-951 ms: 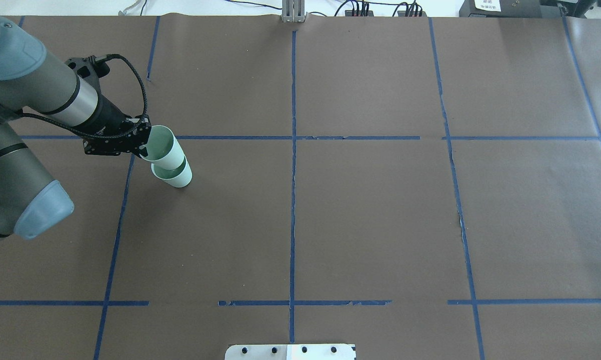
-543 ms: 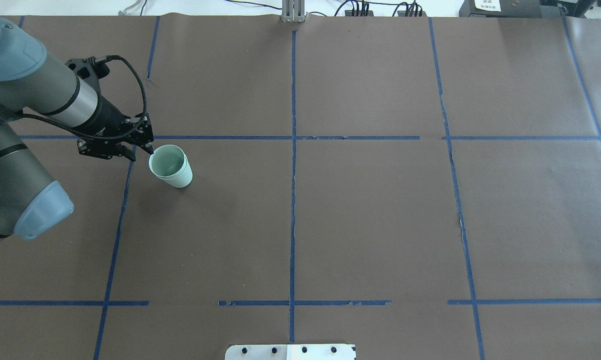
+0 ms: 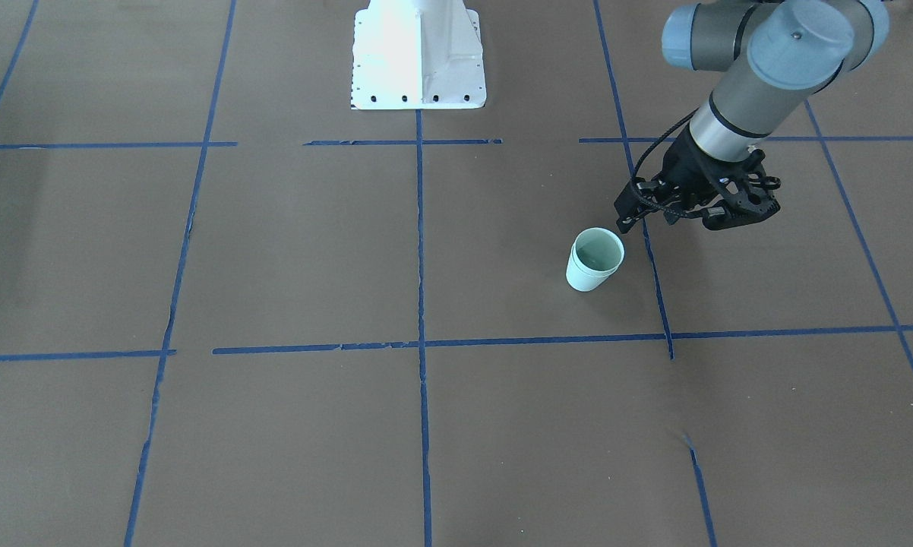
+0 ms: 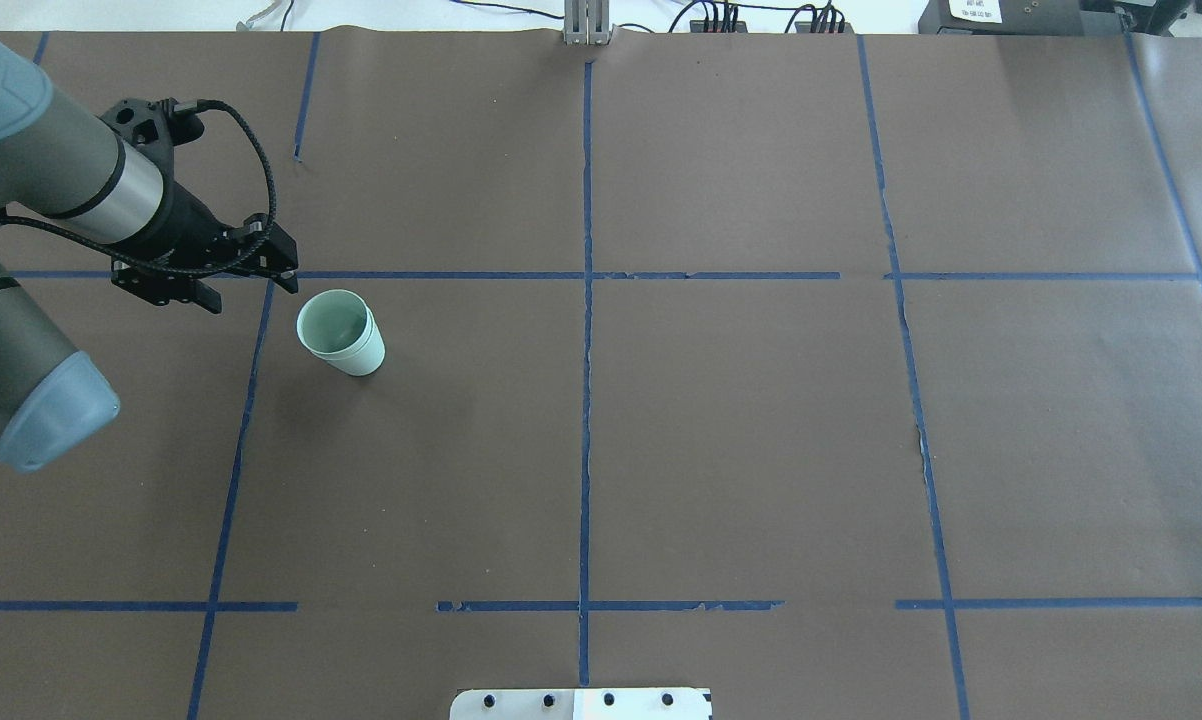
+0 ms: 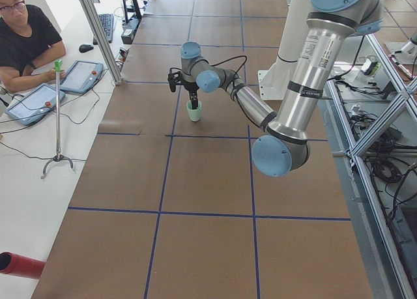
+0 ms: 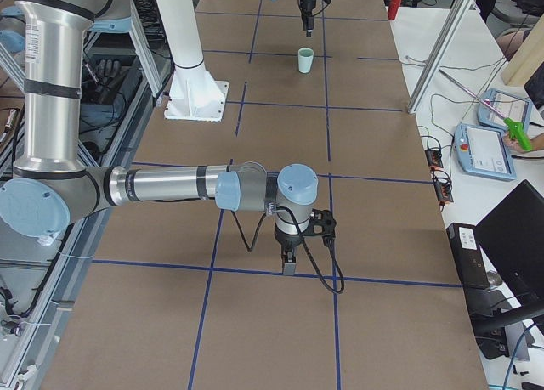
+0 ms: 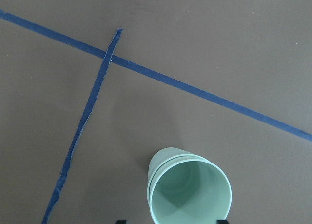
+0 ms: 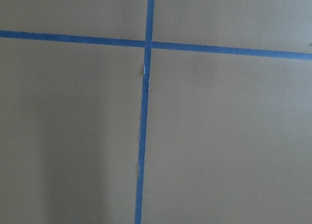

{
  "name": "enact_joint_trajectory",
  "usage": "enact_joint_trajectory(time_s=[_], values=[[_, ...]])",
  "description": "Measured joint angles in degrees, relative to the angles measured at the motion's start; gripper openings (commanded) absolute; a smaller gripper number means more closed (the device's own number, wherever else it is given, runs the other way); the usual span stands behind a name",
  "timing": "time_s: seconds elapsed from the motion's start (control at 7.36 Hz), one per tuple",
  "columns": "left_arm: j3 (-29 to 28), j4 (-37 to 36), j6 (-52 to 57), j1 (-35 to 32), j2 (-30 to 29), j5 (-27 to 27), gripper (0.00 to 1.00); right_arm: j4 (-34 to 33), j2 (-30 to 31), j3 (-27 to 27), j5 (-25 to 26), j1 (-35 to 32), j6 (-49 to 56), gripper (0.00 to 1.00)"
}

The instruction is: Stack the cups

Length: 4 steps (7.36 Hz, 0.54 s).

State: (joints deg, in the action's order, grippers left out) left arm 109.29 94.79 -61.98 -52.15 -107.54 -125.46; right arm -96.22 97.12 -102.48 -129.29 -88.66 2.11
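Observation:
Two pale mint-green cups (image 4: 342, 343) stand nested, one inside the other, upright on the brown table cover; they also show in the front view (image 3: 595, 260), the left side view (image 5: 194, 111), the right side view (image 6: 305, 60) and the left wrist view (image 7: 189, 193). My left gripper (image 4: 249, 285) is open and empty, raised above and just beside the stack, touching nothing; it also shows in the front view (image 3: 671, 225). My right gripper (image 6: 289, 263) shows only in the right side view, raised over bare table far from the cups; I cannot tell whether it is open or shut.
Blue tape lines (image 4: 586, 300) divide the brown cover into squares. The white robot base plate (image 3: 417, 53) sits at the table's near edge. An operator (image 5: 26, 38) sits beyond the far edge with tablets and a stand.
The left gripper held the upper cup just over the lower one. The cup has dropped into the lower cup, and the gripper has opened and drawn back up and away.

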Motion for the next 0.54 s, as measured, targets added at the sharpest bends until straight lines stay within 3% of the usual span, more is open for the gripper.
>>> enact_joint_trajectory(time_s=[0.54], values=[[-0.2,-3.0,41.4,-20.4,14.3,-5.4,0.88,0.0,0.0,0.0,0.0,0.0,0.0,1.00]])
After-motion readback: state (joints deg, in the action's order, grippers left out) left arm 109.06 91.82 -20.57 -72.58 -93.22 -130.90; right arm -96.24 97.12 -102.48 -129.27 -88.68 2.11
